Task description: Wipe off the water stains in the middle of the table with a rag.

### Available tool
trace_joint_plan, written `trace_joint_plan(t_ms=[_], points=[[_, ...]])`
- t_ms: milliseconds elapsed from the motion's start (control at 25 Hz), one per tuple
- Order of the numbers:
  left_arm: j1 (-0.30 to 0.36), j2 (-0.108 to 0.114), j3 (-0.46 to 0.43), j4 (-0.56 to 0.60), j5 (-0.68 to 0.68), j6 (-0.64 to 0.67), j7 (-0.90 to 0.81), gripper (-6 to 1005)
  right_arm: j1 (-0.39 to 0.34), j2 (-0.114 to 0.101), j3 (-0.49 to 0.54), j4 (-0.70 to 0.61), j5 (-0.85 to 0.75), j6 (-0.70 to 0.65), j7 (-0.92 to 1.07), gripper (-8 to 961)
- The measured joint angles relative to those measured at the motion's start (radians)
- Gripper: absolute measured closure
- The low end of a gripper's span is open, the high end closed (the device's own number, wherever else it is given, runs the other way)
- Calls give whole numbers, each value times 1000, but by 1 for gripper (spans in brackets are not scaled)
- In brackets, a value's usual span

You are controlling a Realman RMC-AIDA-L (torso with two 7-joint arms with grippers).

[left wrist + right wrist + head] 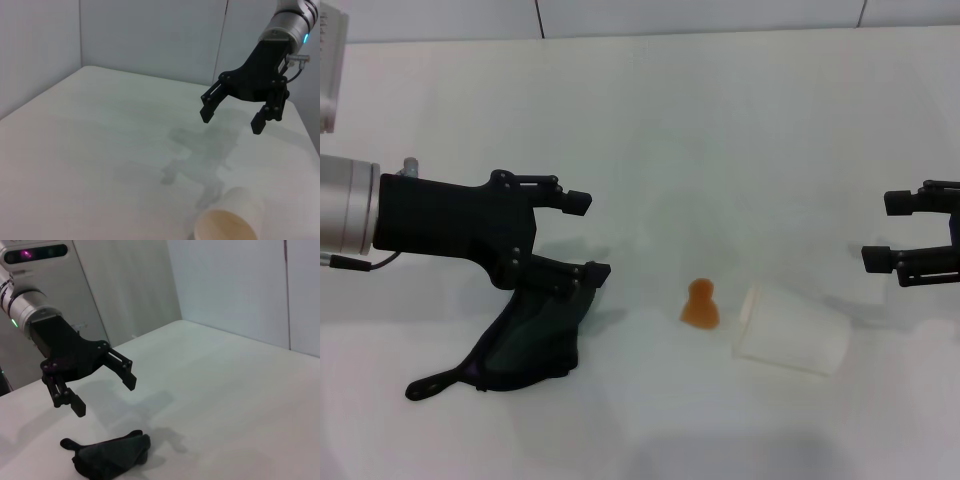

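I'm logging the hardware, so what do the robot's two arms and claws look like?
Both claws are matte black, with angular bodies and blunt, squared fingertips. The left claw joins a silver cylindrical wrist with a thin dark cable beside it; in the right wrist view a green light glows on that wrist. The right claw has the same silver wrist, with a blue light.

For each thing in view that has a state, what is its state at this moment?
left gripper: open, above the rag, holding nothing.
right gripper: open, empty, at the table's right side.
rag: crumpled, lying on the table.
water stains: not wiped yet.
cup: tipped on its side.
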Motion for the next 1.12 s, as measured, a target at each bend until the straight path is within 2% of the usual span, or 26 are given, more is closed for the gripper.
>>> trace_joint_plan(t_ms=[1120], points=[[-6, 3, 2, 1, 2, 1, -1, 110, 8, 0, -16, -14, -1, -37, 7, 98]])
